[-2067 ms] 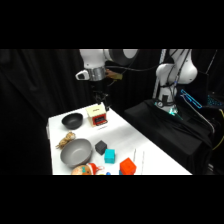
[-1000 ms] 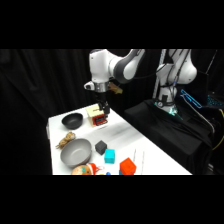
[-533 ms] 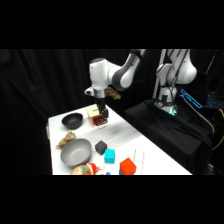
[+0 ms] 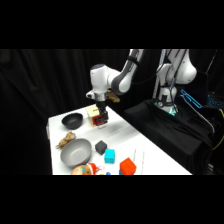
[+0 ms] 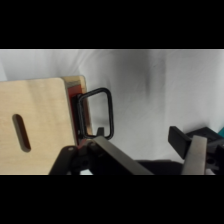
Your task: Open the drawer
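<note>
Red-fronted, the drawer [image 4: 101,119] sits at the table's [image 4: 150,155] far left beside the black bowl [image 4: 73,120]. The gripper [image 5: 150,155] hangs over its dark handle [image 5: 97,112], fingers spread wide, gripping nothing. If they close off-centre, one finger could miss the loop and shove the light box.

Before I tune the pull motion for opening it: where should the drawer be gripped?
Grip the drawer by its dark loop handle, which juts off the red front. Probably pinch the outer bar from above, one finger through the loop; the gripper hangs right there.

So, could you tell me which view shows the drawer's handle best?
The wrist view: the black loop handle stands clear against the white table. In the side view the gripper covers it.
</note>
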{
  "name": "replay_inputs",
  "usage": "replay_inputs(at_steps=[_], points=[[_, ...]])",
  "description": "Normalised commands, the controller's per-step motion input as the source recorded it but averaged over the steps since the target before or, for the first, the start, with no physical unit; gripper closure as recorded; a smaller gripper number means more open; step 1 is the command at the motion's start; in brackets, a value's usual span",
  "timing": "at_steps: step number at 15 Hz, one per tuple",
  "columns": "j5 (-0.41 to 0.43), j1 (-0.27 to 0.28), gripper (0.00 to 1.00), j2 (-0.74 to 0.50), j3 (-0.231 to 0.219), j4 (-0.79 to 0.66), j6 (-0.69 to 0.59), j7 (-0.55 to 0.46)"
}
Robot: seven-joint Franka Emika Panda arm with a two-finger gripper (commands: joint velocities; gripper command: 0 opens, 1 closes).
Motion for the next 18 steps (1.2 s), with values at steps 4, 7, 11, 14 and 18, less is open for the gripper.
replay_inputs(at_steps=[4, 7, 11, 14, 18], points=[[-0.086, -0.002, 0.00, 0.13, -0.070, -0.05, 0.30, 0.00], [-0.225, 0.080, 0.00, 0.08, -0.150, -0.10, 0.32, 0.14], [-0.490, 0.307, 0.00, 0.08, -0.366, -0.09, 0.32, 0.44], [-0.443, 0.408, 0.00, 0.09, -0.379, 0.00, 0.19, 0.48], [-0.315, 0.352, 0.00, 0.09, -0.253, 0.06, 0.09, 0.40]])
